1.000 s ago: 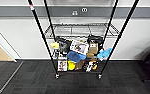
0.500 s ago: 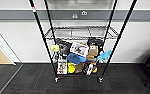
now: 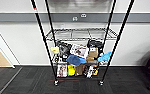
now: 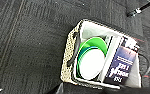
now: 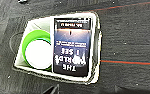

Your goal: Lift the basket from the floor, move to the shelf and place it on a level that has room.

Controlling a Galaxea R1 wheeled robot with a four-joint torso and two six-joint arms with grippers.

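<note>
Left wrist view: basket (image 4: 69, 51) w/ green bowls (image 4: 92, 60), book (image 4: 121, 65)

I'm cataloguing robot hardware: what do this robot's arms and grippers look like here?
Little of them is visible. The left gripper appears as a flat, near-black band at the left wrist view's edge; the right gripper as two dark, pointed pieces at the right wrist view's edge. No cables, markings or other colours can be made out.
</note>
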